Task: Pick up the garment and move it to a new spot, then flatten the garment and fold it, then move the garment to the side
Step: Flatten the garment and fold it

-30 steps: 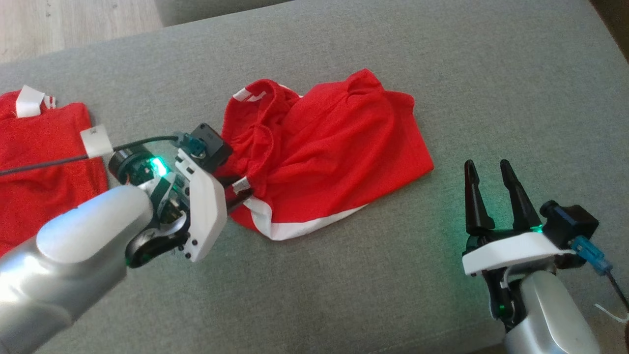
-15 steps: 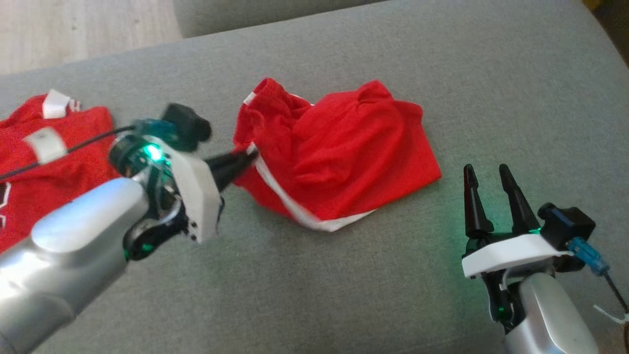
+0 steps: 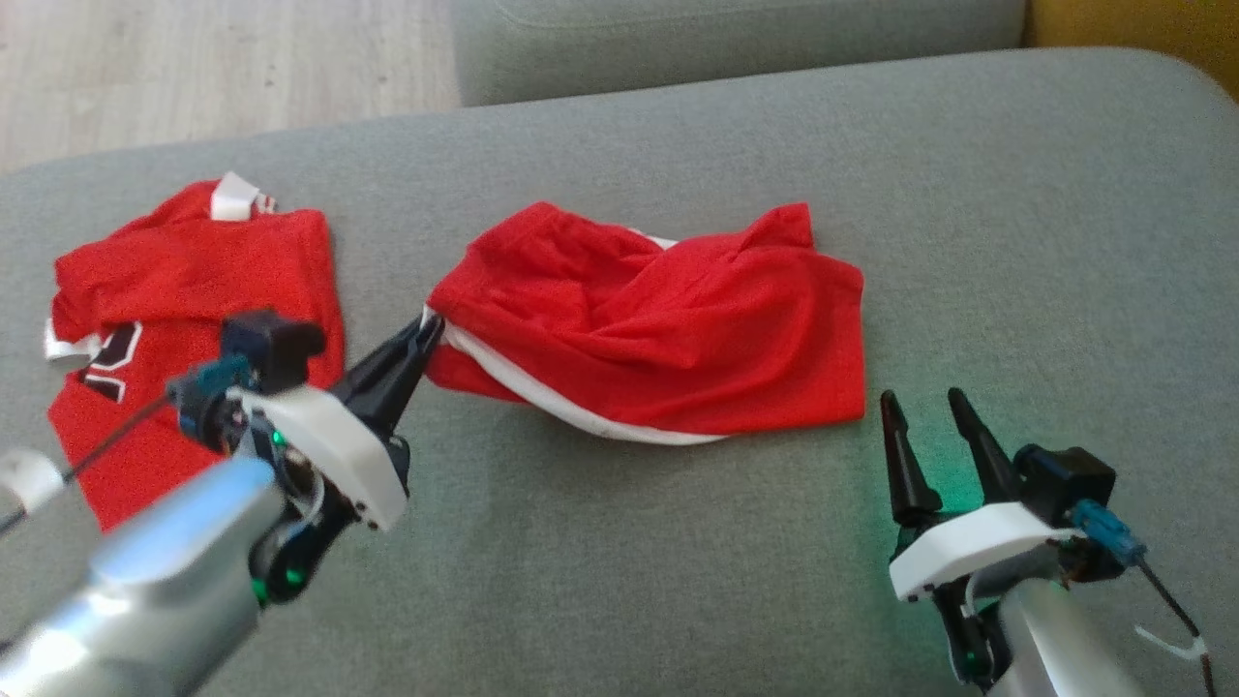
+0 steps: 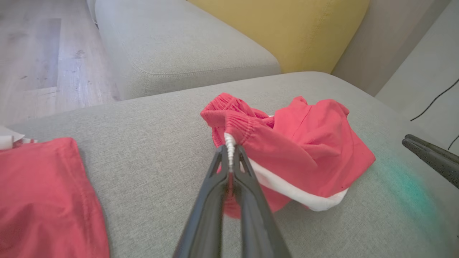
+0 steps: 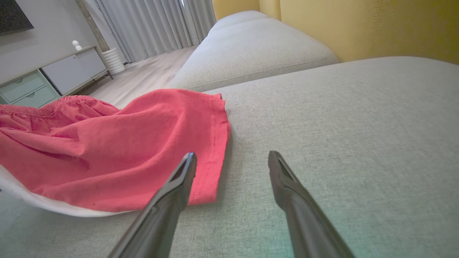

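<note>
Crumpled red shorts with a white trim [image 3: 668,329] lie in the middle of the grey sofa cushion [image 3: 629,561]. My left gripper [image 3: 430,325] is shut on their left corner, at the white stripe by the elastic waistband [image 4: 229,143]. The cloth there is lifted a little off the cushion. My right gripper [image 3: 920,405] stands open just below the shorts' lower right corner [image 5: 208,186], with nothing between its fingers. In the right wrist view the left finger [image 5: 179,182] sits at the edge of the hem.
A second red garment with white tags [image 3: 184,319] lies at the left of the cushion, under my left arm. Beyond the cushion are another grey cushion [image 3: 716,39], a yellow backrest [image 4: 279,28] and wood floor [image 3: 194,68].
The camera has shifted. My left gripper has pulled the shorts' corner leftwards and up, stretching the cloth out wider. The right gripper stays open in about the same place.
</note>
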